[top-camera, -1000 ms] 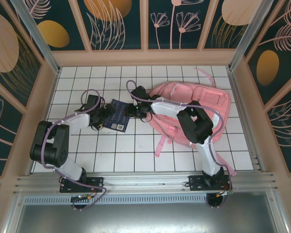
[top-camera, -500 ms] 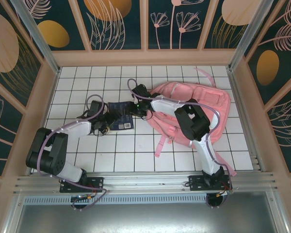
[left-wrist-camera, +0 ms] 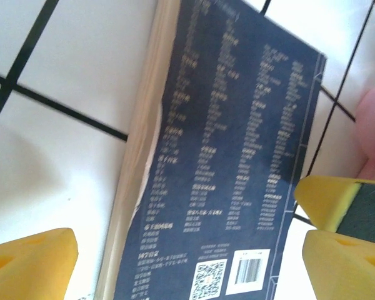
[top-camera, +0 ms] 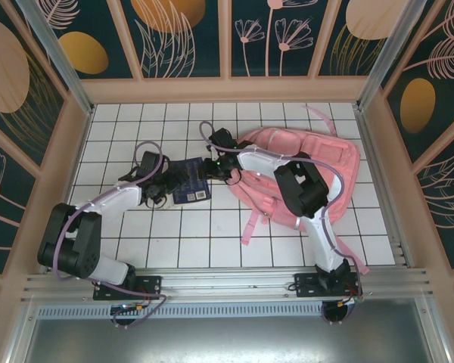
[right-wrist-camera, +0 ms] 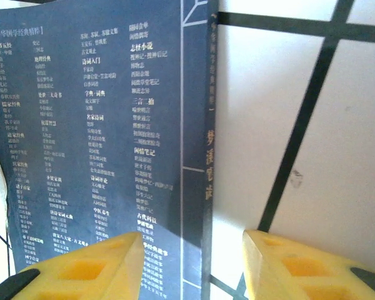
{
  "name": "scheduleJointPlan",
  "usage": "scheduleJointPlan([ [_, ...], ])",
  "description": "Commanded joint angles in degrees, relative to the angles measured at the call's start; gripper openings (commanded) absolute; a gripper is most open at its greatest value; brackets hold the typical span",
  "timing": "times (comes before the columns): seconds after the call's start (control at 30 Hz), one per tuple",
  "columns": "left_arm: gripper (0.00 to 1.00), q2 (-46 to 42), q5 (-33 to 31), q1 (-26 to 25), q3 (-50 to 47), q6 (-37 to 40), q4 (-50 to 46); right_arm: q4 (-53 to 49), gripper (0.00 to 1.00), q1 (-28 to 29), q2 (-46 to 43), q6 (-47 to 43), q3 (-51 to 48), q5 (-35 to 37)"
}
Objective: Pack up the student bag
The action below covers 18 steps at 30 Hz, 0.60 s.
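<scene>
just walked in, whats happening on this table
Both arms are working on a dark blue book that lies on the white tiled table, just left of the pink student bag. The left gripper is open, with a finger on either side of the book. The right gripper has its fingers set across the book's spine edge; I can't tell whether it is actually gripping. The book is not yet in the bag.

left arm (top-camera: pixel 113 198): low, reaching forward-right; left gripper (top-camera: pixel 169 181): jaws wide apart | right arm (top-camera: pixel 261 161): stretched left; right gripper (top-camera: pixel 209 168): jaws partly apart
</scene>
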Motion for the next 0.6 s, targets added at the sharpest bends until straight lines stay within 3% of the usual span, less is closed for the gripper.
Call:
scheduleJointPlan([
  [0.0,0.92,2.63,-2.31,0.84,3.09,2.37,-1.37,-2.37,0.46,-0.65,1.81,-1.96,2.05,-1.74],
  [0.23,0.90,7.03,3.44,1.08,1.87,-1.43,5.30,-0.68,0.46,-0.66,2.30,-0.78,1.63,-4.00],
  [0.57,0.89,8.21,4.71,1.08,1.02,-1.94,6.94,2.49,0.46,0.34,4.77,2.50,2.18,-8.74],
])
